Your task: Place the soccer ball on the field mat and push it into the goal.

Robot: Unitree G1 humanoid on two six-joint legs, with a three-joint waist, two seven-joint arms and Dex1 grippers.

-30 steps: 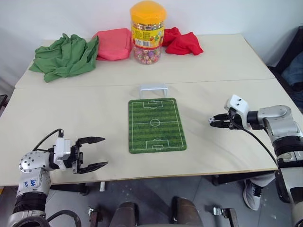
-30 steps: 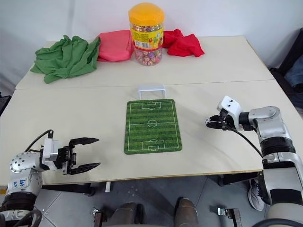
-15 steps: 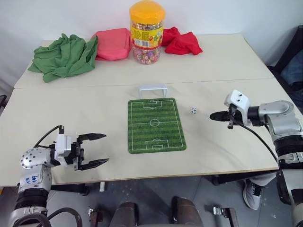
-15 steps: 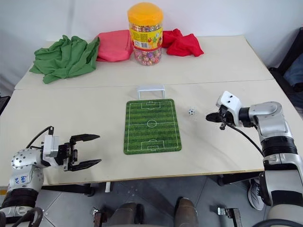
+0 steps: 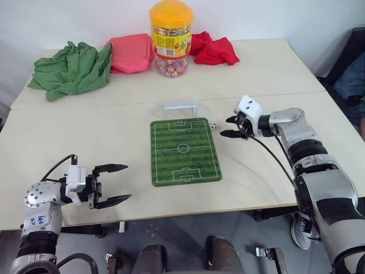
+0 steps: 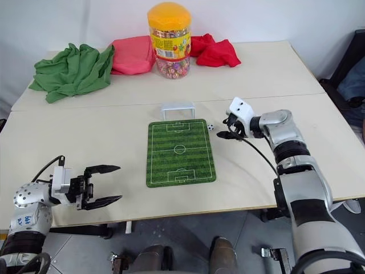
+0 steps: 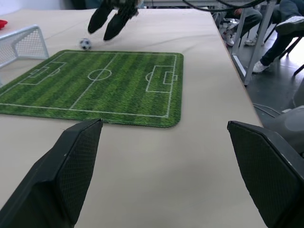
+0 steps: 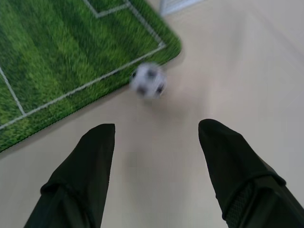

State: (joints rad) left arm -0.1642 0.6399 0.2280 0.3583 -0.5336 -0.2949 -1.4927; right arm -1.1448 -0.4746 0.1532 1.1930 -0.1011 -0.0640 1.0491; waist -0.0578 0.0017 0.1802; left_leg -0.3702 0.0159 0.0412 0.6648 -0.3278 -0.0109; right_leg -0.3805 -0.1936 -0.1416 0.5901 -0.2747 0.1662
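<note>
The soccer ball point(image 5: 213, 126) lies on the bare table, just off the far right corner of the field mat point(image 5: 184, 151). My right gripper point(image 5: 226, 127) hovers low just right of the ball, open, with nothing between its fingers point(image 8: 80, 180). In the right wrist view the ball point(image 8: 148, 80) sits ahead of the fingertips at the mat's point(image 8: 57, 61) edge. The white goal point(image 5: 181, 108) stands at the mat's far end. Near the table's front left edge my left gripper point(image 5: 117, 184) is held open and empty, pointing across at the mat point(image 7: 95, 80).
A candy jar point(image 5: 170, 37) with an orange lid stands at the back, between a pink cloth point(image 5: 131, 52) and a red cloth point(image 5: 212, 50). A green cloth point(image 5: 68, 68) lies at the back left. A seam point(image 5: 85, 105) between the two tabletops runs behind the goal.
The ball left my right gripper and rolled left to the mat's far right corner. My right gripper followed it to the left and opened wider. The left gripper stayed put.
</note>
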